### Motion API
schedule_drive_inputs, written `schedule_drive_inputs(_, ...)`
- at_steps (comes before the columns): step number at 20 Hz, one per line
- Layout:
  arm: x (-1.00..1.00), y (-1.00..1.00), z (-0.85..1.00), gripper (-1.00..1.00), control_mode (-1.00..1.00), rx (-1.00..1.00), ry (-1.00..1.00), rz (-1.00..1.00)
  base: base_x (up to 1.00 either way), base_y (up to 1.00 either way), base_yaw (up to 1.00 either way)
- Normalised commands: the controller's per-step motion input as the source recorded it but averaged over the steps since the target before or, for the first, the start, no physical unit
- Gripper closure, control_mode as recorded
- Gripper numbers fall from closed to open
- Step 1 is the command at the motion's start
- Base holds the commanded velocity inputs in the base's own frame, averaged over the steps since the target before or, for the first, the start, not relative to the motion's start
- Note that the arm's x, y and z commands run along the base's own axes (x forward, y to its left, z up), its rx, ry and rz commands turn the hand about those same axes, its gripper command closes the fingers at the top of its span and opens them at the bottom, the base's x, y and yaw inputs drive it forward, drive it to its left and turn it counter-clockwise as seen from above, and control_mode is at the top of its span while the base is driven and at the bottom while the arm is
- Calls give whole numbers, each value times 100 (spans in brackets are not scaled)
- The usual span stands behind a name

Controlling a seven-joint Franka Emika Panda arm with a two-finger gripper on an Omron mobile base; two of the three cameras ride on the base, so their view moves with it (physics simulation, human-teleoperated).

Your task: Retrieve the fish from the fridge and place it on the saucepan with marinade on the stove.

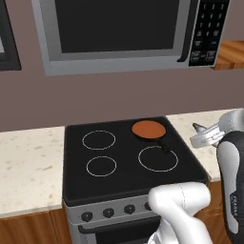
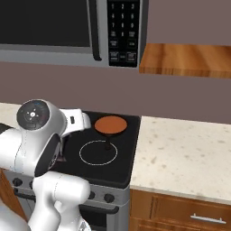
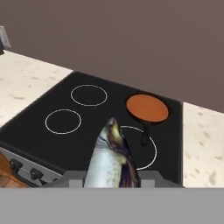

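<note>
Fish [image 3: 110,159]: grey-silver and slim, head up and pointing toward the stove, its lower body pinched at the gripper [image 3: 111,181] — so it is already out of the fridge and in hand.
Left of the stove: pale speckled counter [image 1: 28,157], bare where it shows.
Stove [image 1: 124,157]: black glass top with four white ring burners and a row of dark knobs along the steel front; this is the landmark for everything else.
Saucepan with marinade [image 1: 148,129]: sits on the stove's back right burner, orange-brown inside, short dark handle reaching toward the front right ring.
Fish against the stove: held above its front edge, nearer the right-hand burners than the left, well short of the pan.
Gripper: clenched on the fish, jaws part-way closed around its body; the finger tips show on either side of the fish in the hand view.
Handling, my judgement: light and small, likely slick and tapered — a grip near the tail could let it slide out, so a hold around the thicker mid-body looks safer.
Stiffness: it stands upright from the hold without drooping, so it seems to behave as a rigid piece.
Right of the stove: more counter [image 2: 180,149], with a wooden shelf [image 2: 185,58] above.
Above the stove: microwave [image 1: 119,33] with a keypad.
</note>
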Motion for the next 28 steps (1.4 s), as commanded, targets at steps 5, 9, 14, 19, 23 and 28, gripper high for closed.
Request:
schedule_drive_inputs(5, 36, 5, -45, 100, -100, -1, -1, 0, 0, 0, 0)
schedule_drive_inputs(9, 43, 0, -50, 100, -100, 0, -2, -1, 0, 0, 0)
schedule_drive_inputs(14, 50, 0, -38, 100, -100, 0, 0, -4, 0, 0, 0)
schedule_drive_inputs(19, 55, 1, -29, 100, -100, 0, 0, -1, 0, 0, 0)
schedule_drive_inputs(23, 59, 0, -31, 100, -100, 0, 0, -2, 0, 0, 0)
schedule_drive_inputs(28, 62, 0, -25, 100, -100, 1, 1, -3, 0, 0, 0)
